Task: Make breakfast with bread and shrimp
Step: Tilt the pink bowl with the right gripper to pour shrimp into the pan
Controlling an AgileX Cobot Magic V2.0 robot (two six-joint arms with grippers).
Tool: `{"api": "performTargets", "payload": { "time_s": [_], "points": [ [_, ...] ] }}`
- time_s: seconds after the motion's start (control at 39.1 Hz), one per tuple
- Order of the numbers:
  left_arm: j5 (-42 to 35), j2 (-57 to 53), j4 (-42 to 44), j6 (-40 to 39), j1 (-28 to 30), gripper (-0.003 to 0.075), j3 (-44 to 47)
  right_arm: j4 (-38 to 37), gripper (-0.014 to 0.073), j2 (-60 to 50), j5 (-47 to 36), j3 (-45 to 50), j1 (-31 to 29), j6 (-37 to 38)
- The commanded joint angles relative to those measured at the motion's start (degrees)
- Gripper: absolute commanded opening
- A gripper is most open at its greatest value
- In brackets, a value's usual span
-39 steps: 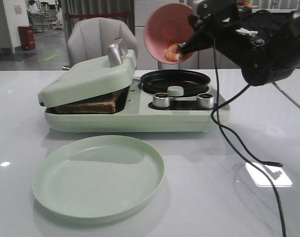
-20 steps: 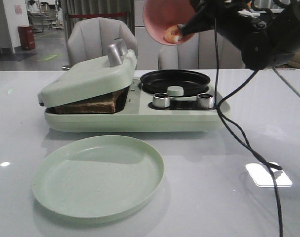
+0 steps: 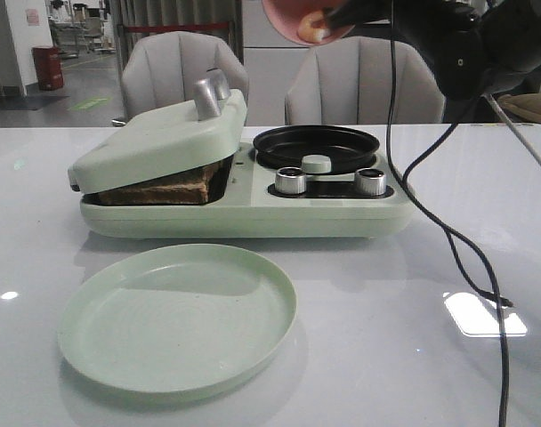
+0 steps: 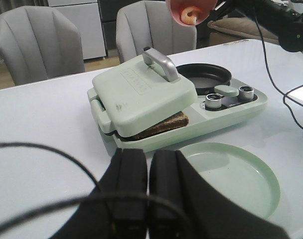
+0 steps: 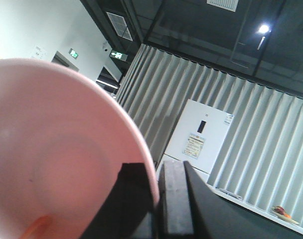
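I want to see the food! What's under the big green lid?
Under the lid sits brown-crusted bread, its edge peeking out. How many slices, and anything deeper inside, is covered by the lid.

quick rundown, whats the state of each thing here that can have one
Pale green sandwich press lid: down on the bread, not fully shut.
Brown-crusted bread: clamped in the press, edge showing.
Small black frying pan: empty.
Round pale green plate: empty.
Pink bowl: lifted high above the pan, tipped, gripped by the rim.
Orange shrimp: in the bowl.
Right gripper: shut on the bowl.
Left gripper: shut, holding nothing.
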Motion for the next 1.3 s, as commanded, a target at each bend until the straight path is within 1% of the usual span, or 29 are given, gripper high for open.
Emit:
{"api": "performTargets", "payload": {
  "time_s": [0.0,0.13,0.33,0.79,0.87,1.0,1.07,1.15,1.28],
  "points": [
    [-4.1,0.8,-1.2,-0.4,-0.3,0.0113,-1.5,1.7,0.014,-4.6,-9.5,-2.1,-0.6,-0.1],
    [-4.0,0.8,-1.4,-0.4,-0.2,0.0113,-1.5,2.7,0.014,-4.6,-9.5,-2.1,-1.0,-0.1],
    [-4.0,0.8,-1.4,-0.4,-0.2,0.0113,-1.5,6.3,0.014,-4.6,-9.5,-2.1,-1.6,-0.1],
    [-4.0,0.8,-1.4,-0.4,-0.2,0.0113,-1.5,6.0,0.014,-4.5,-9.5,-2.1,-3.3,-0.1],
    [-4.0,0.8,-1.4,-0.4,-0.2,0.0113,-1.5,3.9,0.014,-4.4,-9.5,-2.1,-3.3,-0.1],
    [-4.0,0.8,-1.4,-0.4,-0.2,0.0113,-1.5,-4.1,0.014,-4.3,-9.4,-2.1,-3.3,-0.2],
    [-4.0,0.8,-1.4,-0.4,-0.2,0.0113,-1.5,-9.2,0.014,-4.3,-9.3,-2.1,-3.3,-1.6],
    [-4.0,0.8,-1.4,-0.4,-0.2,0.0113,-1.5,-12.7,0.014,-4.3,-8.3,-2.1,-3.3,-4.1],
    [-4.0,0.8,-1.4,-0.4,-0.2,0.0113,-1.5,-13.9,0.014,-4.2,-5.5,-2.1,-3.3,-9.2]
  ]
}}
